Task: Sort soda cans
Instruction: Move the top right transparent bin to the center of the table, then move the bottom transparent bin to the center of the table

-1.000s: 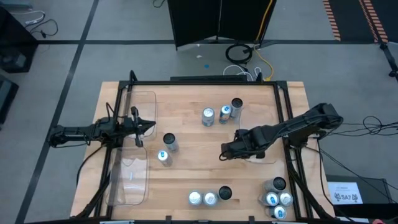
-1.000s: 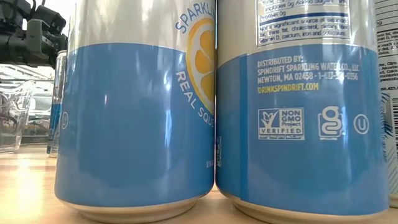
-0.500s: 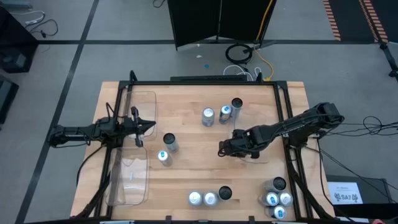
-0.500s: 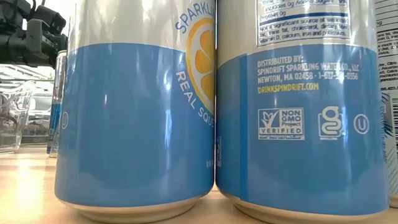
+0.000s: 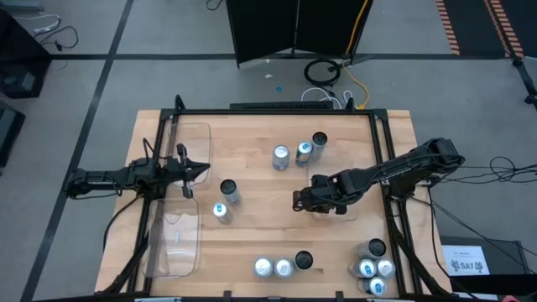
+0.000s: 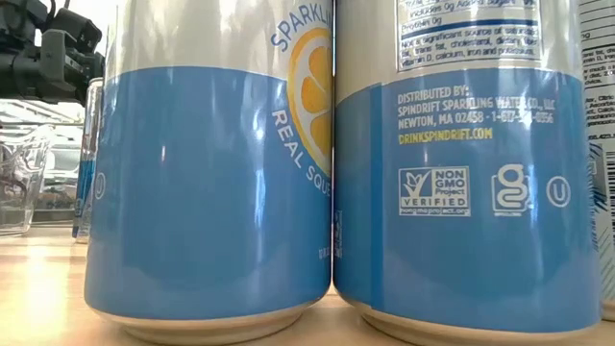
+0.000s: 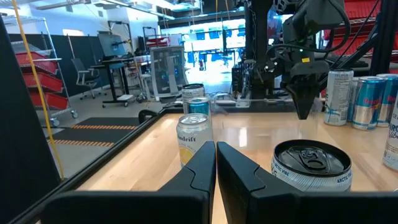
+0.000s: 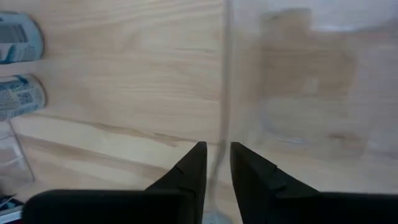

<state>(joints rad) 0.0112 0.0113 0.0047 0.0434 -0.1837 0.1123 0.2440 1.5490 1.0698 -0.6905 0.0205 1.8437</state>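
Note:
Soda cans stand upright on the table: three toward the far middle (image 5: 303, 151), two left of centre (image 5: 225, 201), three at the near edge (image 5: 283, 267), several in the near right corner (image 5: 372, 262). Two blue ones fill the low view (image 6: 211, 173). My right gripper (image 5: 297, 201) is right of the table's centre, low over the table, opening at the edge of a clear plastic tray (image 5: 342, 210). My left gripper (image 5: 201, 170) waits shut over the left clear tray (image 5: 178, 226); its wrist view shows a dark-topped can (image 7: 310, 164) just ahead. My right gripper is letting go of the clear tray's thin upright wall (image 8: 224, 112) between its two fingers (image 8: 191, 169), one finger on each side of it. The fingers point down at a slant toward the table's left. The tray's bottom rests on the table.
Black rails (image 5: 393, 210) run along the table's left, right and far sides. Bare wood lies between the centre cans and the near-edge row. The left wrist view shows my right arm (image 7: 303, 74) across the table, with more cans behind it.
My right gripper has moved a little toward the table's left edge, and the clear tray it held has been lowered and carried with it, away from the right rail. The left arm and the cans have kept still.

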